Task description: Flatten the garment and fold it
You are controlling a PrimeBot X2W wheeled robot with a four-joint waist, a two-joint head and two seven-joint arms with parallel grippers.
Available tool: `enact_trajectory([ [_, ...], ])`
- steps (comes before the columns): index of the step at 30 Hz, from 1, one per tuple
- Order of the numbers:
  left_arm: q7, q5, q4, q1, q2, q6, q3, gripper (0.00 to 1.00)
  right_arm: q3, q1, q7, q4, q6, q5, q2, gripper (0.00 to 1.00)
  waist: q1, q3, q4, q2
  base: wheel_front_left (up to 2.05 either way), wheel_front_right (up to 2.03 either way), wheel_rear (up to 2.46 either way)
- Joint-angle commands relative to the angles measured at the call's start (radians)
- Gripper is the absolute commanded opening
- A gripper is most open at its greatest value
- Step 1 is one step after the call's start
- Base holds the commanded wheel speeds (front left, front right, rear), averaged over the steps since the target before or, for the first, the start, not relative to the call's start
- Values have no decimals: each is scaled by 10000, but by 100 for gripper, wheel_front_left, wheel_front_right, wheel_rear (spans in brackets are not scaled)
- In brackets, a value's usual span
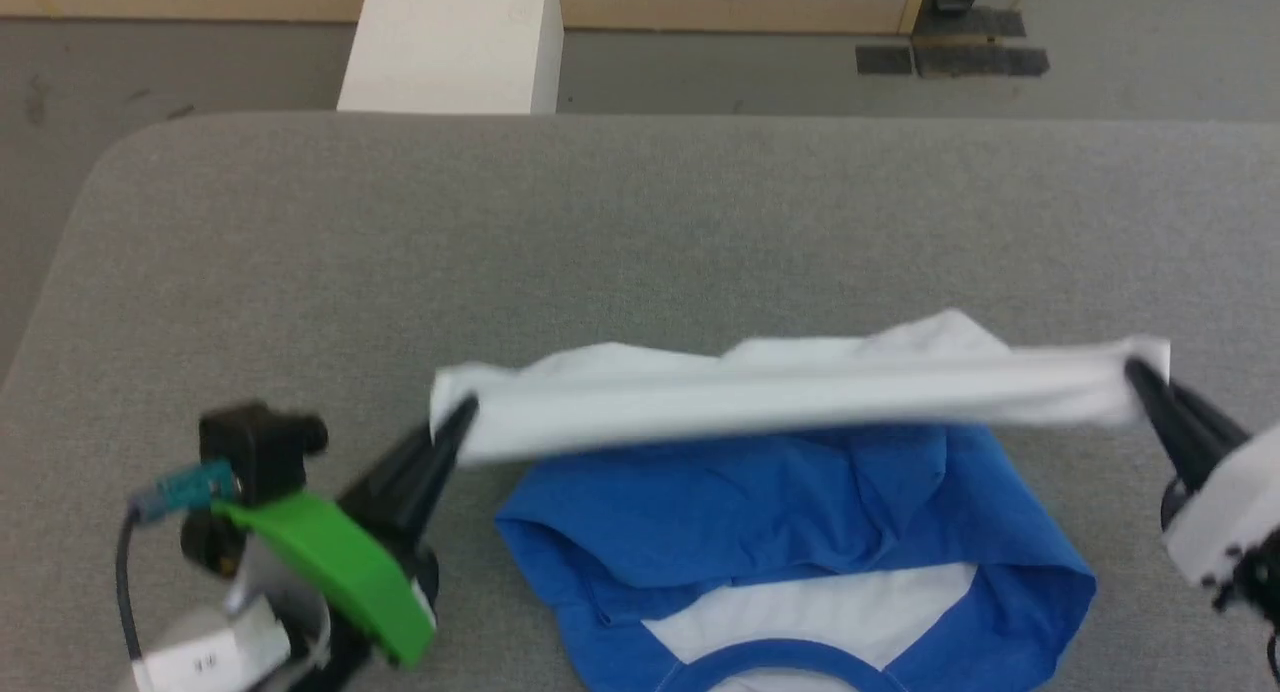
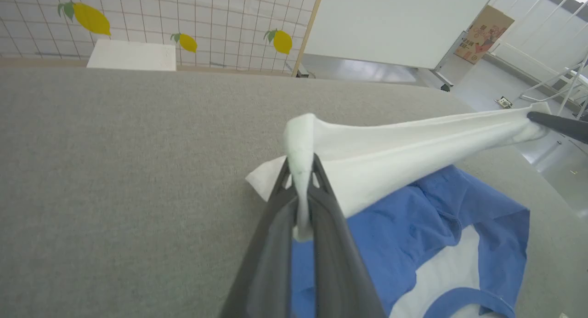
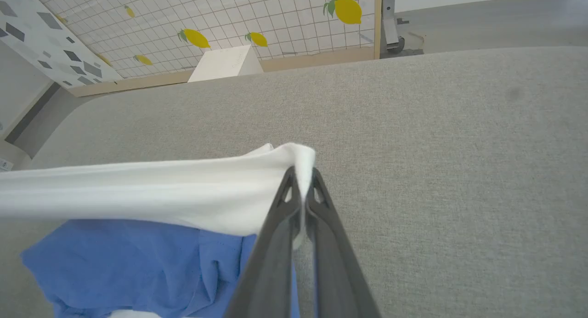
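One T-shirt, two grippers, one grey worktop.

The single T-shirt [image 1: 800,397] sits toward the near edge of the cloth-covered worktop [image 1: 640,232], right of its middle. Its white part is lifted and stretched into a taut band, while the blue shoulders and collar lie crumpled on the surface beneath. The left gripper [image 1: 455,422] has its two dark fingers pressed together on one end of that band, and the right gripper [image 1: 1140,372] pinches the other end the same way. Past the far edge, one white block [image 1: 450,42] stands on a grey floor [image 1: 200,62], backed by a gridded wall [image 2: 138,14] dotted with yellow lemons.
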Motion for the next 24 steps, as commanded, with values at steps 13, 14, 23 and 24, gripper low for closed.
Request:
enact_trajectory([
  [13,491,-1541,-299,3149,443,277,-381,0,-664,3624,576,-473,-23,201,910,0,1,-893,163,0,0,0,0],
  [14,631,-1633,-265,3254,483,272,-456,0,-642,3812,579,-443,-23,161,922,0,1,-916,151,0,0,0,0],
  [23,788,-1517,626,3110,194,180,-879,0,-243,4092,145,345,-23,-417,785,0,1,-875,-51,0,0,0,0],
  [24,742,-1470,823,2992,72,153,-922,0,-163,4004,63,491,-23,-489,749,0,1,-847,-82,0,0,0,0],
])
